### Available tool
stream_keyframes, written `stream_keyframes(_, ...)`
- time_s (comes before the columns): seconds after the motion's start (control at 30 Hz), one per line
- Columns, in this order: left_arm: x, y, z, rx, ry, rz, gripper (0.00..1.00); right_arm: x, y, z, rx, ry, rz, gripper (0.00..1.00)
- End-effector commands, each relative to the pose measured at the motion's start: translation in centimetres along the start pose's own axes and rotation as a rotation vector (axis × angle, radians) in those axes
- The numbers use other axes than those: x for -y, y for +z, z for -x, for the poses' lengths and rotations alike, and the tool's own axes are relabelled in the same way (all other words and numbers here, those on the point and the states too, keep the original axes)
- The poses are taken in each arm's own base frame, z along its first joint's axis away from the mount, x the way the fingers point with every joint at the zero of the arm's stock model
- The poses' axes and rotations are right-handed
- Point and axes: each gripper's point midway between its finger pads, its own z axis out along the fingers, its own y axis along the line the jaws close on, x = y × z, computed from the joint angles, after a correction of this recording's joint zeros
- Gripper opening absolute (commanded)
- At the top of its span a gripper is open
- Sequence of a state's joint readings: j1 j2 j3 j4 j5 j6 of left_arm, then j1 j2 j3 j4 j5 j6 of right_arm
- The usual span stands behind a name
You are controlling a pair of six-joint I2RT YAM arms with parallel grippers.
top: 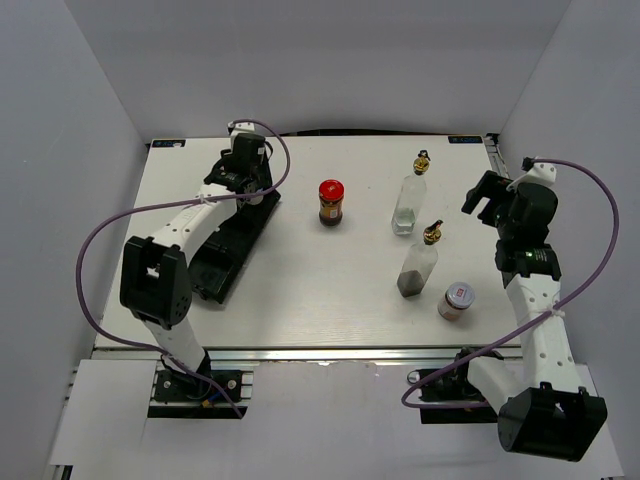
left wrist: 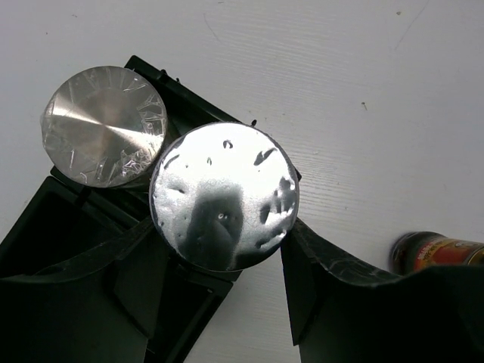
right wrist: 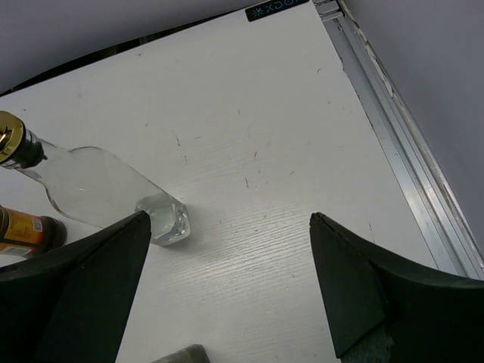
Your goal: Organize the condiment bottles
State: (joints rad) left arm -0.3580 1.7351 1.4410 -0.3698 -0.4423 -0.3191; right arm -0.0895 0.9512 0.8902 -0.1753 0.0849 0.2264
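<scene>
In the left wrist view my left gripper (left wrist: pixel 224 242) is shut on a silver-lidded jar (left wrist: pixel 224 197), one black finger on each side. It sits over the far end of the black tray (left wrist: pixel 45 227), touching a second silver-lidded jar (left wrist: pixel 103 125) in the tray. From above, the left gripper (top: pixel 245 165) hides most of both jars. On the table stand a red-lidded dark jar (top: pixel 331 202), two gold-spouted clear bottles (top: pixel 410 200) (top: pixel 420 265) and a short silver-lidded jar (top: pixel 456 300). My right gripper (top: pixel 487 195) (right wrist: pixel 231 223) hangs open over bare table, right of the far bottle (right wrist: pixel 98 189).
The black divided tray (top: pixel 235 250) lies along the left side under my left arm. The table's metal right edge (right wrist: pixel 408 166) runs close beside the right gripper. The red-lidded jar (left wrist: pixel 435 249) shows at the left wrist view's right border.
</scene>
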Motion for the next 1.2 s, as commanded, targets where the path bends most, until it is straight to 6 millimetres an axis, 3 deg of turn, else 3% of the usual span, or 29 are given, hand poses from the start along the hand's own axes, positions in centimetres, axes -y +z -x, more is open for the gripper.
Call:
stream_keyframes(0.0, 0.2, -1.1, 3.3, 0.079, -0.050, -0.028, 0.00, 0.0, 0.3, 1.8, 0.062, 0.005, -0.010, 0.89)
stream_keyframes(0.07, 0.2, -0.4, 2.7, 0.071, -0.056, -0.023, 0.00, 0.1, 0.5, 1.6, 0.054, 0.005, -0.015, 0.89)
stream_keyframes(0.1, -0.1, 0.0, 2.5, 0.063, -0.059, -0.019, 0.08, 0.1, 0.6, 1.6, 0.053, 0.004, -0.017, 0.89)
stream_keyframes(0.13, -0.1, 0.6, 1.8, 0.044, -0.064, -0.015, 0.22, 0.2, 0.8, 1.4, 0.046, 0.005, -0.020, 0.89)
stream_keyframes(0.2, 0.0, 1.1, 1.6, 0.026, -0.076, -0.032, 0.30, 0.2, 1.0, 1.3, 0.038, 0.005, -0.022, 0.89)
stream_keyframes(0.23, 0.2, 1.4, 1.1, 0.007, -0.074, -0.037, 0.45, 0.2, 1.1, 1.2, 0.032, 0.003, -0.023, 0.89)
stream_keyframes(0.33, 0.2, 1.6, 0.9, -0.004, -0.084, -0.034, 0.53, 0.1, 1.2, 1.1, 0.023, 0.000, -0.019, 0.89)
stream_keyframes(0.43, 0.1, 1.5, 0.8, -0.013, -0.087, -0.028, 0.74, 0.1, 1.3, 1.0, 0.013, -0.001, -0.016, 0.89)
stream_keyframes(0.47, -0.1, 1.4, 0.8, -0.016, -0.086, -0.020, 0.87, 0.1, 1.3, 1.1, 0.014, -0.002, -0.018, 0.89)
stream_keyframes(0.53, 0.0, 1.0, 0.8, -0.028, -0.082, -0.024, 0.96, 0.1, 1.2, 1.0, 0.005, -0.003, -0.017, 0.89)
stream_keyframes(0.7, 0.5, -1.1, 3.1, 0.000, -0.097, -0.076, 0.98, -0.2, 0.8, 1.2, 0.006, -0.006, -0.004, 0.89)
stream_keyframes(0.97, 0.6, -6.8, 9.6, 0.169, -0.141, -0.166, 0.98, -0.7, -0.2, 1.8, 0.039, -0.008, 0.024, 0.89)
stream_keyframes(1.07, 3.3, -8.9, 11.0, 0.210, -0.106, -0.276, 0.98, -1.0, -0.3, 1.8, 0.039, -0.010, 0.043, 0.90)
stream_keyframes(1.13, 5.5, -9.2, 10.5, 0.200, -0.052, -0.324, 0.98, -1.0, -0.3, 1.8, 0.040, -0.009, 0.046, 0.89)
stream_keyframes(1.17, 7.6, -9.9, 9.8, 0.192, -0.013, -0.364, 0.98, -1.0, -0.2, 1.6, 0.031, -0.010, 0.044, 0.89)
